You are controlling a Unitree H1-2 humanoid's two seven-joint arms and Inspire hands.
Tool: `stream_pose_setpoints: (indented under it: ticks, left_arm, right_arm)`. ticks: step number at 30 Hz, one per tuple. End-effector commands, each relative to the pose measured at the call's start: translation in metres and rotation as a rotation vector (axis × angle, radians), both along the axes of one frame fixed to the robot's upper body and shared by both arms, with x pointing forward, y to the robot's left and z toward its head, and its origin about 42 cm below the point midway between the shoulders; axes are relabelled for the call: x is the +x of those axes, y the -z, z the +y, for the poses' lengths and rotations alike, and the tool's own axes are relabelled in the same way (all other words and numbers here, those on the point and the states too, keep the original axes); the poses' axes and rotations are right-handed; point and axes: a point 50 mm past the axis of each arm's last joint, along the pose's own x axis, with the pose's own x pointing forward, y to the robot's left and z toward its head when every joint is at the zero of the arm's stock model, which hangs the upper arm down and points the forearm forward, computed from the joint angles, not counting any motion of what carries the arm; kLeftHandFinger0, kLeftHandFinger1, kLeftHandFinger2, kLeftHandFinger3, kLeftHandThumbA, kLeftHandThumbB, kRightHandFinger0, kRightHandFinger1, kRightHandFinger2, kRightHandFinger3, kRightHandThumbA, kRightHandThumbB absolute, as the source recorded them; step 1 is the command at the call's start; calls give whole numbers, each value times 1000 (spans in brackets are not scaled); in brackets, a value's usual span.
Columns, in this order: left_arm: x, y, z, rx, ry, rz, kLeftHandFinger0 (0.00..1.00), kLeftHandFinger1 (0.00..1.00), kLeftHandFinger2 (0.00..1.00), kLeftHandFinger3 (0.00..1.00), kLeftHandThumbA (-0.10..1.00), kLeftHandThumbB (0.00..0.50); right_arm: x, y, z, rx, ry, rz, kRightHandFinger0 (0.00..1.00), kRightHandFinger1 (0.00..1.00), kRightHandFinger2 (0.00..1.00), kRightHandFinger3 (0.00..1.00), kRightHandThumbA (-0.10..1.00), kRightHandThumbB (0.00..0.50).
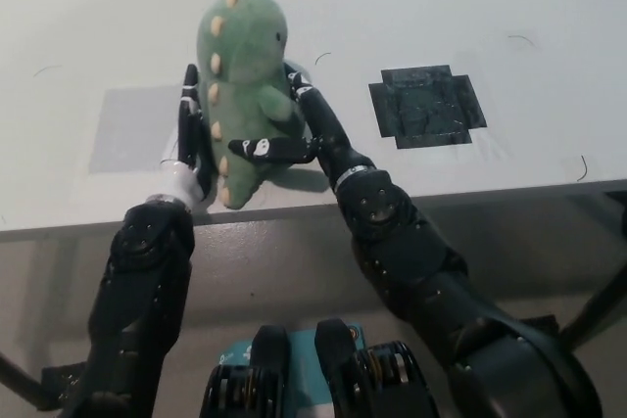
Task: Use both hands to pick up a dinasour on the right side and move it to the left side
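A green plush dinosaur (245, 80) with cream back spikes is held upright between my two hands, over the white table (411, 7). My left hand (188, 139) presses flat against its left side. My right hand (299, 134) presses its right side, one finger lying across the belly. The toy hangs at the right edge of the grey patch (132, 129), well left of the black taped square (428, 106). Its tail end points down toward the table's near edge.
The black taped square lies bare on the table's right half. The table's front edge (490, 193) runs across the picture just below my wrists. A few thin dark marks dot the white top.
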Motion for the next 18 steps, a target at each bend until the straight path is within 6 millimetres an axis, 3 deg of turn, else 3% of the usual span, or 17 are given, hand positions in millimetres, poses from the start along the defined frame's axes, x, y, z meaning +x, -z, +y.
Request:
stream_pose_setpoints:
  ticks: [1, 3, 4, 5, 6, 8, 13, 14, 18]
  left_arm:
    - [-3, -7, 22, -10, -16, -56, 1000, 1000, 1000, 1000, 1000, 263]
    - [-9, -4, 30, -4, -32, -57, 1000, 1000, 1000, 1000, 1000, 356]
    - [-11, -3, 31, -9, -36, -58, 1000, 1000, 1000, 1000, 1000, 369]
    - [-16, 0, 33, -25, -37, -59, 1000, 1000, 1000, 1000, 1000, 363]
    - [-20, 2, 35, -33, -39, -58, 1000, 1000, 1000, 1000, 1000, 348]
    - [-25, 5, 39, -57, -55, -72, 1000, 1000, 1000, 1000, 1000, 296]
    - [-32, 5, 44, -51, -76, -82, 1000, 1000, 1000, 1000, 1000, 279]
    - [-35, 6, 46, -25, -99, -85, 1000, 1000, 1000, 1000, 1000, 229]
    - [-39, 7, 51, -1, -113, -102, 1000, 1000, 1000, 1000, 1000, 247]
  right_arm:
    - [-27, -10, 62, -3, -195, -17, 1000, 1000, 1000, 1000, 1000, 46]
    - [-32, -9, 67, 10, -219, -18, 1000, 1000, 1000, 1000, 1000, 42]
    - [-34, -8, 68, 9, -224, -18, 1000, 1000, 1000, 1000, 1000, 44]
    - [-36, -6, 69, 13, -236, -17, 1000, 1000, 1000, 1000, 1000, 58]
    - [-38, -4, 70, 22, -249, -18, 1000, 1000, 1000, 1000, 1000, 33]
    - [-40, -3, 74, 38, -276, -17, 1000, 1000, 1000, 1000, 1000, 28]
    - [-40, -6, 77, 43, -314, -8, 1000, 1000, 1000, 1000, 1000, 15]
    - [-41, -5, 78, 22, -327, -5, 1000, 1000, 1000, 1000, 1000, 20]
    - [-41, -6, 80, 4, -337, -3, 1000, 1000, 1000, 1000, 1000, 25]
